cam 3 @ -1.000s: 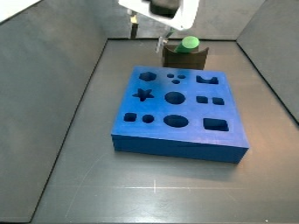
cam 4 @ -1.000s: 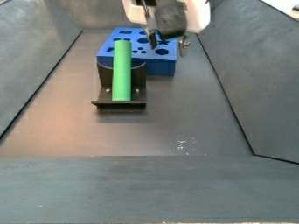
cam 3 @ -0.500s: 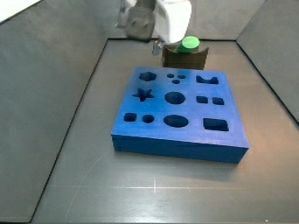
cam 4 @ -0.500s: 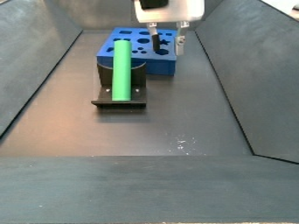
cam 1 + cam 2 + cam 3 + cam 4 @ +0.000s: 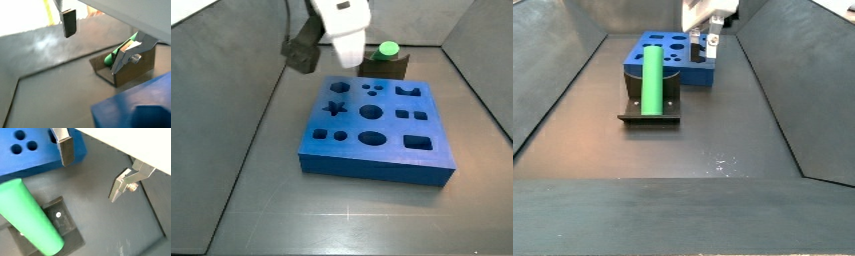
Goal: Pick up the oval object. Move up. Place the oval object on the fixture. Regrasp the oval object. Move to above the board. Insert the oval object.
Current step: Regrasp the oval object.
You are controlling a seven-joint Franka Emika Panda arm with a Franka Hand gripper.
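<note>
My gripper point(image 5: 93, 170) hangs open in the air with nothing between its fingers point(image 5: 64, 150); in both wrist views the two silver plates stand well apart, and only grey floor point(image 5: 127, 233), grey wall and part of the fixture show in the gap. In a side view my gripper point(image 5: 711, 38) sits high above the near right corner of the board point(image 5: 669, 58), toward the right wall of the enclosure; in a side view my white wrist point(image 5: 342, 18) hovers over the board's point(image 5: 378, 130) rear left corner, near the back wall.

The oval object point(image 5: 652, 76) lies lengthwise on the fixture point(image 5: 651, 108), cradled in it and apart from my fingers. In a wrist view the oval object point(image 5: 30, 218) runs as a thick green rod across the fixture's point(image 5: 60, 220) dark base plate, off to one side of my open fingers rather than between them. In a wrist view one finger point(image 5: 125, 56) overlaps the fixture point(image 5: 133, 67) and hides part of the oval object point(image 5: 113, 56), so only a green sliver shows behind the plate.

The fixture point(image 5: 382, 66) stands just beside the board's back edge, the green end of the oval object point(image 5: 386, 47) peeking over its top. The board point(image 5: 30, 145) with its round holes is close behind the fixture, and its blue corner point(image 5: 133, 107) fills the near part of a wrist view. Sloping grey walls point(image 5: 560, 90) close in the floor on both sides, and nothing lies on the floor between my fingers and the oval object
</note>
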